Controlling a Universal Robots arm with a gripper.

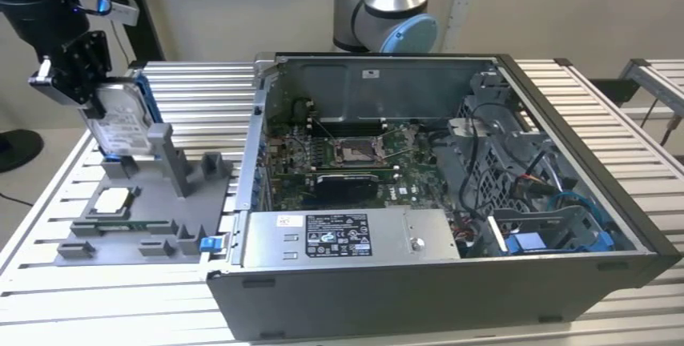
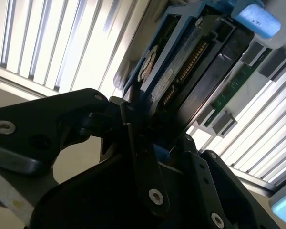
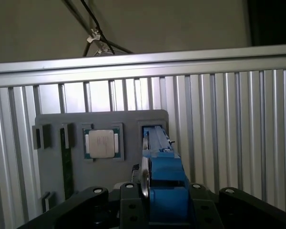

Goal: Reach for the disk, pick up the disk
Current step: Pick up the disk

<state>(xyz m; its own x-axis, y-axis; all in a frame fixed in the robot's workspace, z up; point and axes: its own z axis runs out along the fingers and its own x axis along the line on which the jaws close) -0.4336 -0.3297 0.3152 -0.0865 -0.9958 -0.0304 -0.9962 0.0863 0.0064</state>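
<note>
I'm working over the slatted bench (image 1: 598,106), with the open computer case (image 1: 428,282) sitting on the exterior view's right and the grey holder (image 1: 160,226) on its left. The disk (image 1: 120,126) is standing on edge at the holder's slot; I can't tell if it's seated or just off. The pincer (image 1: 91,99) is clenching the disk's upper edge, squeezing both faces. I'm judging a straight pull along the slot as best, with no tilting, so the blue bracket isn't snagging. The chip (image 1: 112,200) is lying nearby.
</note>
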